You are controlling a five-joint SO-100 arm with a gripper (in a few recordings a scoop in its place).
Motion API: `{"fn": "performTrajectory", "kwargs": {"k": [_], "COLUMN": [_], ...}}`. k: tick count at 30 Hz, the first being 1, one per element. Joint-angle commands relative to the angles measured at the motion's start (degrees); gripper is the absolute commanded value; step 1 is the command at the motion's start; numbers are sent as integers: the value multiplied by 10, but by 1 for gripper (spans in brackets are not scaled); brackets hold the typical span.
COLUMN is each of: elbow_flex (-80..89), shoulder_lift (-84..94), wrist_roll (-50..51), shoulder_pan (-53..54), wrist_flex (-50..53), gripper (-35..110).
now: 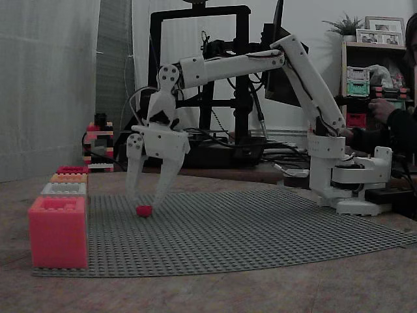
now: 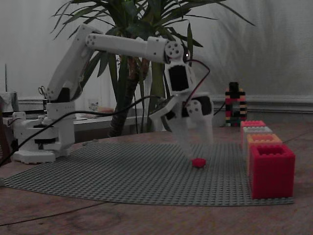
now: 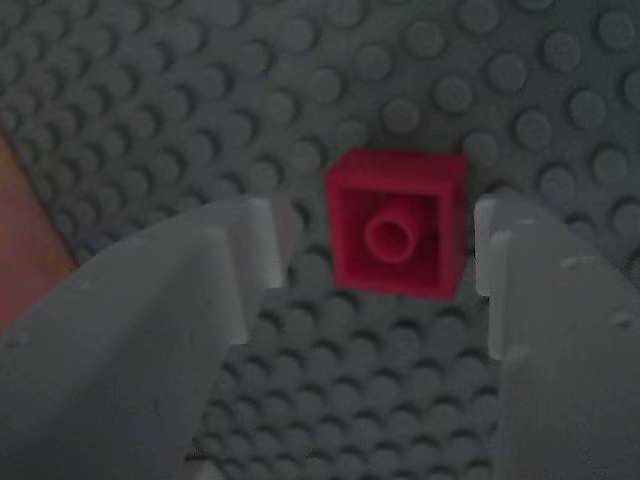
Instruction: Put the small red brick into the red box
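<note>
End effector (image 1: 150, 194) is part open and empty, fingers straddling the small red brick (image 1: 144, 210), which sits on the grey studded baseplate (image 1: 260, 228) on the bench; in the wrist view the small red brick (image 3: 397, 223) sits between the two fingertips (image 3: 262, 245), nearer the right one, gap visible on both sides, no contact yet; it lies with its hollow underside facing the camera by the look of it. Step in hand reads as the pre-grasp; I'd nudge to centre it between the fingers, drop until the tips are just off the studs, then close slowly on two flat side faces; a corner grip would likely squirt it out. The red box (image 2: 272, 169) stands at the near end of the row on the plate's edge, well apart from the brick; lift clear of its rim before traversing.
</note>
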Motion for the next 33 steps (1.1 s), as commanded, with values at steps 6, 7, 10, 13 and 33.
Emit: {"fn": "performTrajectory", "kwargs": {"k": [6, 7, 10, 13, 33], "elbow_flex": [-41, -43, -50, -67, -308], "shoulder_lift": [2, -2, -7, -4, -83], "wrist_roll": [1, 1, -2, 5, -73], "shoulder_pan": [5, 5, 5, 8, 178], "wrist_flex": [-7, -7, -7, -7, -287], "gripper": [12, 9, 0, 0, 0]}}
